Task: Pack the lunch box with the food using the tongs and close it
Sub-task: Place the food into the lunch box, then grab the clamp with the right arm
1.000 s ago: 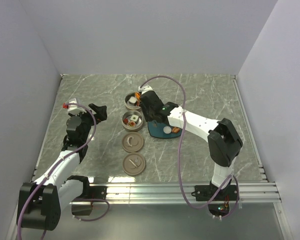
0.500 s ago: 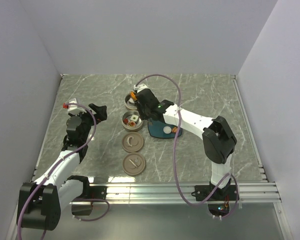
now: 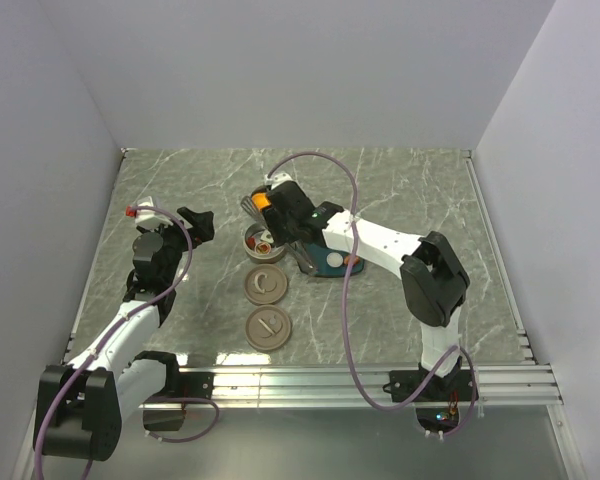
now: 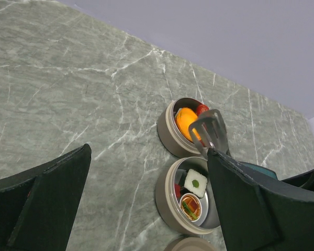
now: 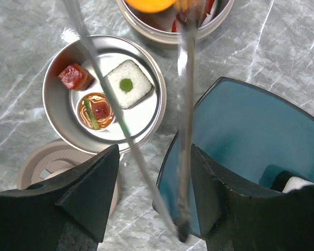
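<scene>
Right wrist view: the right gripper [image 5: 155,157] grasps the slim silvery metal tongs [image 5: 184,130], its black fingers partly apart. The tongs' long axis runs from 6 to 12 o'clock. The joined end is at 6 between the fingers, and the two arms splay towards 12. The tips reach the far round metal tin [image 5: 172,35], where the orange ball [image 5: 149,4] lies. Under the tongs is the near round metal tin [image 5: 158,112], which holds a white cube with a green dot [image 5: 126,83], a red cube [image 5: 73,77] and a small round noodle piece [image 5: 96,111]. The square teal plate [image 5: 240,125] lies at 3 o'clock.

Left wrist view: the left gripper [image 4: 149,157] is released wide and holds nothing. The tongs' flat tip hangs over the far tin's 3 o'clock rim, beside the ball, and points to about 11.

Top view: the tongs point to about 10 o'clock from the right gripper, over the far tin. The left gripper is at 9 o'clock from the tins, well apart from them.
</scene>
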